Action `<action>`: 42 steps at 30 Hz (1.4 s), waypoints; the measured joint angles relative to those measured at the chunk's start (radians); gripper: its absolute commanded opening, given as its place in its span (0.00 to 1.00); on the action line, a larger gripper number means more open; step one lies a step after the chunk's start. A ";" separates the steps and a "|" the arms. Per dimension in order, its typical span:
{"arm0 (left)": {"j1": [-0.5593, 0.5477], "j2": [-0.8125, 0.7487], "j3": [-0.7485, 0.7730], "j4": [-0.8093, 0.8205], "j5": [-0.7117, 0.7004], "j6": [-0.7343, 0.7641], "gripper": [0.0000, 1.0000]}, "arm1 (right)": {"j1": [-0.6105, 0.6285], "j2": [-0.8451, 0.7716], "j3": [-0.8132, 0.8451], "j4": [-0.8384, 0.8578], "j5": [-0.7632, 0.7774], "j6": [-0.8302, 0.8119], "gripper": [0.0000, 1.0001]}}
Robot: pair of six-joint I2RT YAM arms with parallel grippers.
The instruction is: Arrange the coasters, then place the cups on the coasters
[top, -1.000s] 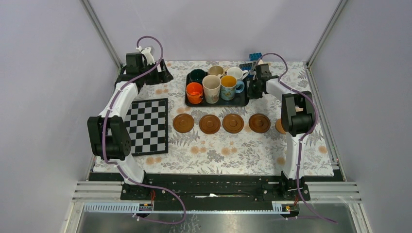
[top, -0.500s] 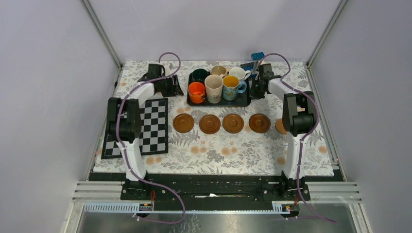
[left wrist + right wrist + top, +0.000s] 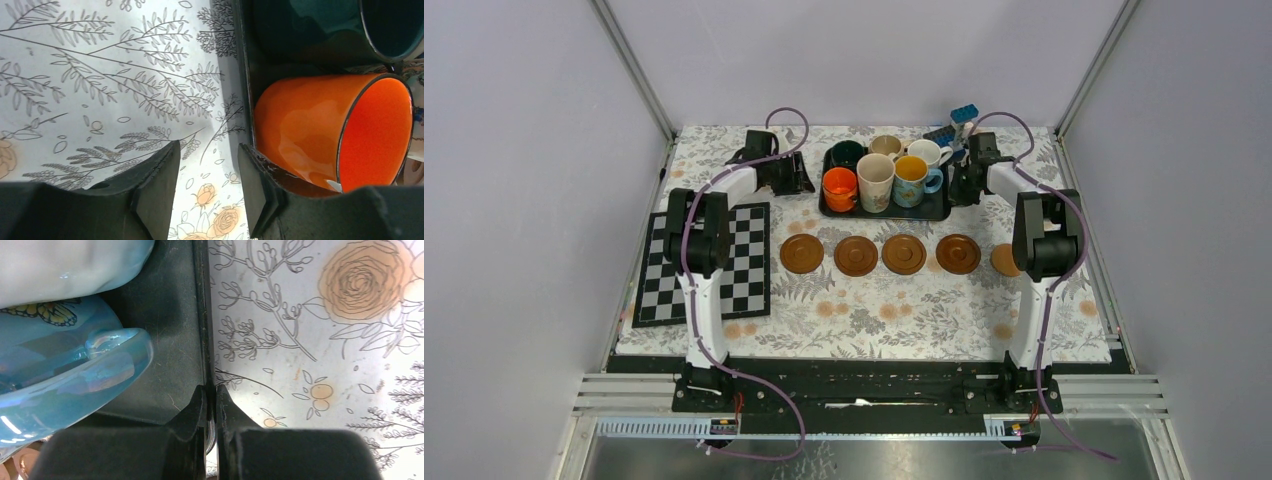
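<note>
Several brown coasters lie in a row across the mat, from the leftmost point(image 3: 802, 253) to the rightmost point(image 3: 1002, 261), which the right arm half hides. The cups stand in a black tray point(image 3: 884, 214) at the back: orange cup point(image 3: 839, 188) point(image 3: 300, 130), tall cream cup point(image 3: 876, 182), blue cup point(image 3: 911, 180) point(image 3: 60, 370), dark green cup point(image 3: 847, 153) point(image 3: 320, 25), beige cup point(image 3: 885, 145), white cup point(image 3: 927, 152). My right gripper point(image 3: 955, 190) point(image 3: 211, 390) is shut on the tray's right rim point(image 3: 204, 315). My left gripper point(image 3: 807, 178) point(image 3: 209, 146) is open at the tray's left wall point(image 3: 243, 75), with only tablecloth between its fingers.
A black-and-white chessboard point(image 3: 709, 262) lies at the left, partly under the left arm. Blue toy blocks point(image 3: 964, 112) sit behind the tray's right corner. The flowered tablecloth point(image 3: 874, 310) covers the table, with grey walls on three sides.
The left arm swung from the far left corner to the tray's left side, and its jaws narrowed. The tray and cups shifted slightly right with the right gripper.
</note>
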 measured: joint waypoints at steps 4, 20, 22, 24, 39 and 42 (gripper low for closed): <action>-0.010 0.000 0.000 0.006 0.002 -0.006 0.56 | -0.016 0.000 0.003 -0.013 -0.008 -0.015 0.06; 0.037 -0.154 -0.001 -0.079 0.005 0.097 0.93 | -0.081 -0.152 -0.036 -0.105 0.016 -0.147 0.92; 0.048 -0.204 -0.001 -0.089 0.003 0.114 0.99 | -0.084 -0.203 -0.036 -0.122 0.009 -0.195 0.99; 0.061 -0.259 -0.001 -0.100 -0.002 0.133 0.99 | -0.083 -0.257 -0.036 -0.135 -0.005 -0.245 1.00; 0.087 -0.503 -0.031 -0.198 -0.067 0.289 0.99 | -0.082 -0.225 0.243 -0.287 -0.399 -0.731 1.00; 0.092 -0.482 0.013 -0.227 -0.075 0.290 0.99 | -0.082 -0.164 0.261 -0.348 -0.451 -0.883 1.00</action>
